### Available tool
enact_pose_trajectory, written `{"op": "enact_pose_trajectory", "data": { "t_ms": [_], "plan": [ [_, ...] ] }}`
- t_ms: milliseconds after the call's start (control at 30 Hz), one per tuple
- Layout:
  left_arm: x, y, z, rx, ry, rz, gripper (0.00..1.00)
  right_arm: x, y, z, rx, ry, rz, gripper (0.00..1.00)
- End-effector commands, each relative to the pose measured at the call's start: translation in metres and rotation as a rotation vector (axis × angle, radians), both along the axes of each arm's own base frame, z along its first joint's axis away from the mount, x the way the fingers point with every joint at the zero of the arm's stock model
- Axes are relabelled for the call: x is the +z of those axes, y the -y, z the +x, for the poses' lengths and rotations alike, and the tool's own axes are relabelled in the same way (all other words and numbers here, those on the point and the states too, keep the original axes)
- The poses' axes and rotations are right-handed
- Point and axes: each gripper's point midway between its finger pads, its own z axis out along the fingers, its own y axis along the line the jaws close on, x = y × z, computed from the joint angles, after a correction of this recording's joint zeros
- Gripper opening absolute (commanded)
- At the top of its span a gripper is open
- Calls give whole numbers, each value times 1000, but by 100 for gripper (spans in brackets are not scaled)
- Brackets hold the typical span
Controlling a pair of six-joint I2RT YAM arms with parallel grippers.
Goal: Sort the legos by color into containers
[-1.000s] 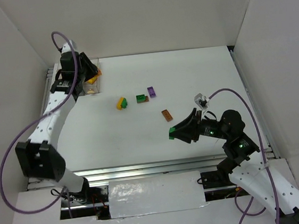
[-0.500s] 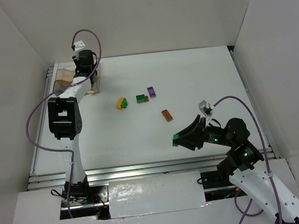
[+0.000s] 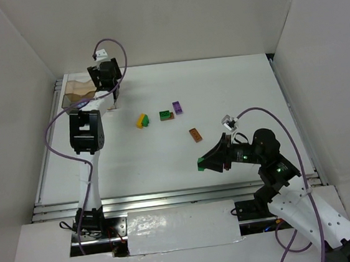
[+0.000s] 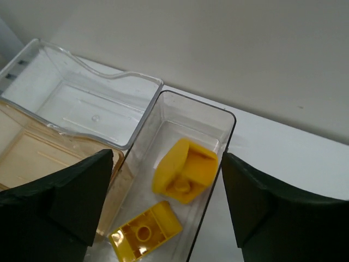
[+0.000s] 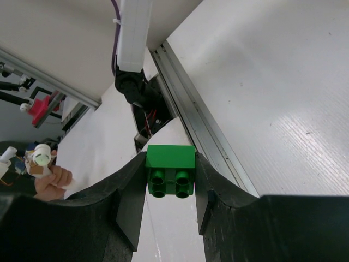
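My left gripper (image 4: 166, 164) hangs open over the containers (image 3: 72, 91) at the table's far left corner. Below its jaws, two yellow legos (image 4: 185, 170) (image 4: 146, 233) lie in the narrow container (image 4: 231, 119), beside the wider container (image 4: 82, 106) with its tan insert. My right gripper (image 3: 203, 162) is shut on a green lego (image 5: 170, 170), held above the table's near right part. On the table lie a yellow-and-green pair (image 3: 142, 120), a green-and-brown pair (image 3: 166, 115), a purple lego (image 3: 177, 107) and an orange-brown lego (image 3: 195, 134).
White walls close in the table at the back and both sides. A metal rail (image 3: 169, 197) runs along the near edge, also visible past the green lego in the right wrist view. The left arm (image 3: 86, 131) stretches along the table's left side.
My left gripper has swung over the narrow container and opened, releasing the yellow-orange lego it carried. My right gripper shifted slightly, still holding the green lego.
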Motion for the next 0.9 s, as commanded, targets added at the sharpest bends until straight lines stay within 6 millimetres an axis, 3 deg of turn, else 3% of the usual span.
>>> {"op": "enact_pose_trajectory", "data": {
  "t_ms": [0, 100, 133, 200, 233, 333, 367, 400, 433, 467, 500, 533, 567, 600, 633, 667, 700, 733, 767, 800, 867],
  "plan": [
    [36, -6, 11, 31, 128, -9, 100, 26, -4, 0, 30, 77, 37, 0],
    [44, -8, 7, 33, 131, -15, 100, 24, -5, 0, 36, 60, 34, 0],
    [70, -8, 2, 37, 168, -23, 99, 23, -5, 3, 22, 59, 32, 0],
    [87, -8, -11, 52, 177, -49, 99, 21, -5, 6, 2, 53, 29, 0],
    [130, -7, -22, 56, 225, -72, 100, 22, -3, 14, -37, 51, 27, 0],
    [204, 9, -56, 4, 224, -214, 100, 25, -4, 26, -85, 36, 37, 0],
    [216, 24, -66, -60, 221, -316, 100, 27, -6, 29, -88, 27, 42, 0],
    [243, 34, -95, -111, 196, -370, 99, 29, -7, 31, -92, 15, 56, 0],
    [235, 49, -109, -159, 160, -461, 99, 37, -7, 34, -96, 43, 78, 0],
    [237, 79, -126, -305, 121, -542, 100, 39, -9, 32, -75, 43, 88, 0],
    [284, 99, -157, -436, 203, -576, 99, 42, -10, 32, -69, 50, 97, 0],
    [250, 119, -174, -501, 119, -642, 99, 45, -11, 32, -64, 58, 103, 0],
    [253, 147, -197, -636, 90, -670, 99, 49, -11, 31, -56, 64, 107, 0],
    [274, 180, -232, -756, 104, -665, 100, 51, -11, 29, -43, 74, 109, 0],
    [254, 198, -251, -811, 35, -646, 100, 57, -10, 27, -35, 96, 116, 0],
    [251, 215, -270, -873, 1, -636, 100, 58, -10, 23, -21, 105, 120, 0],
    [263, 246, -311, -1021, -14, -646, 100, 61, -10, 21, -16, 114, 126, 0],
    [242, 259, -329, -1078, -60, -675, 99, 66, -9, 20, -18, 128, 136, 0],
    [239, 269, -349, -1144, -77, -698, 99, 71, -8, 17, -16, 143, 147, 0],
    [234, 285, -389, -1275, -104, -725, 99, 76, -7, 15, -13, 153, 162, 0],
    [235, 304, -433, -1425, -122, -729, 97, 87, -7, 8, 5, 157, 199, 0]
  ]
}}
